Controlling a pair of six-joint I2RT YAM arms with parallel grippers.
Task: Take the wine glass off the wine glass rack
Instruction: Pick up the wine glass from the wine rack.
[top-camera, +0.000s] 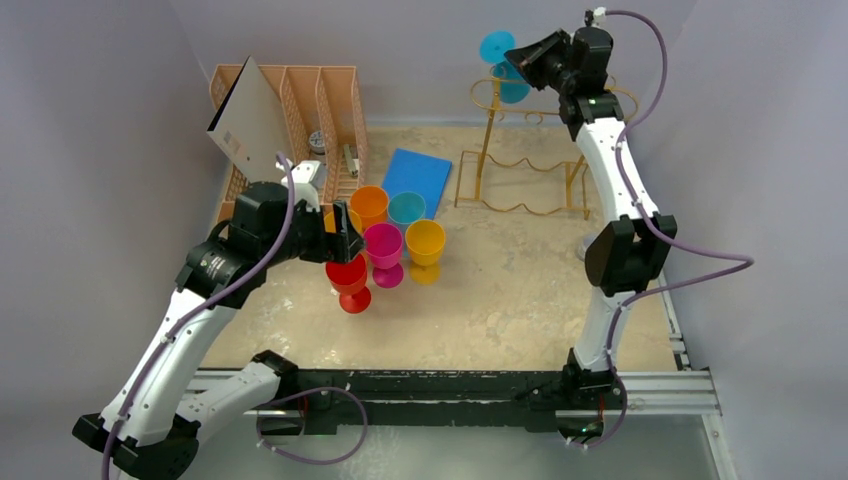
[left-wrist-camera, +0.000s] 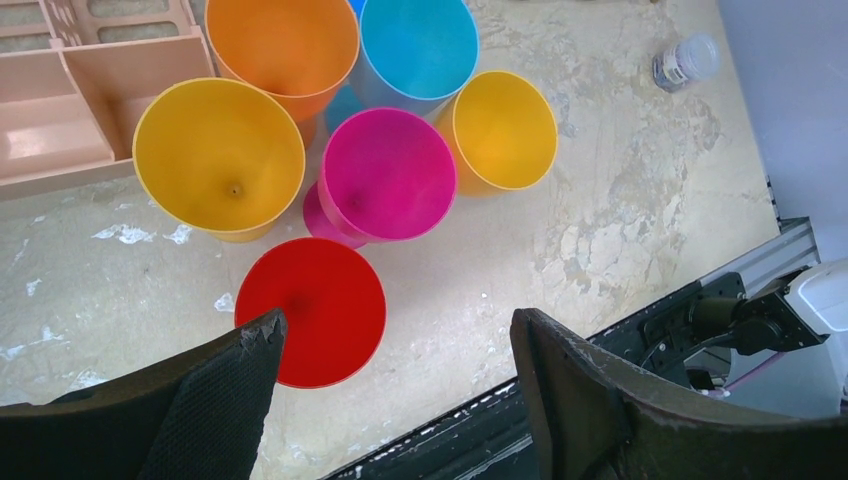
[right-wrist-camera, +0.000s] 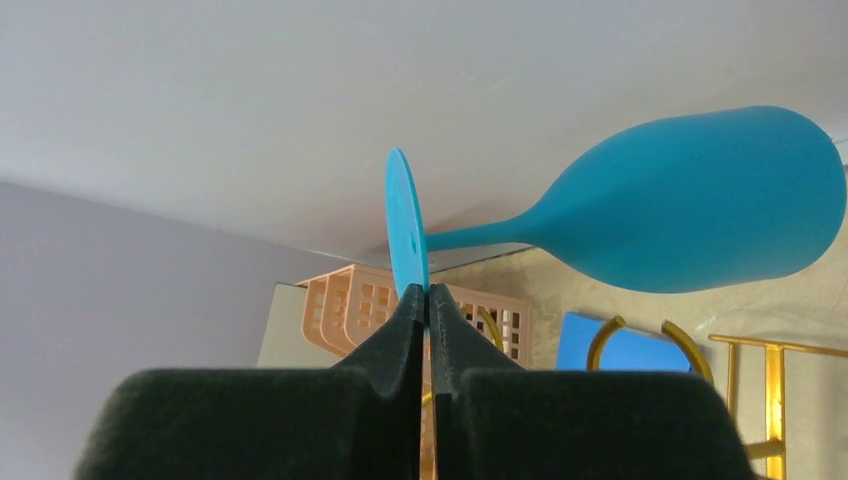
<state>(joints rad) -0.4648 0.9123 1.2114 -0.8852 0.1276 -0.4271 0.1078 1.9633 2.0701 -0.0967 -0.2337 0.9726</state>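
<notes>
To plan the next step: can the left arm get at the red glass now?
Probably yes: the left end effector hangs open right above the red glass, with nothing between them.

My left claw (left-wrist-camera: 395, 325) hung over the table (left-wrist-camera: 620, 230), fingers (left-wrist-camera: 215, 400) spread wide, one overlapping the red glass (left-wrist-camera: 315, 300). Beyond clustered the magenta glass (left-wrist-camera: 388, 175), two yellow glasses (left-wrist-camera: 218, 155), the orange glass (left-wrist-camera: 282, 40) and the blue glass (left-wrist-camera: 418, 45), beside a peach organizer (left-wrist-camera: 60, 120).

Left arm (top-camera: 190, 310) low, bent; left gripper (left-wrist-camera: 395, 330) jaws wide apart. Right arm (top-camera: 612, 165) stretched high; right gripper (right-wrist-camera: 428, 300) jaws pinched together.
</notes>
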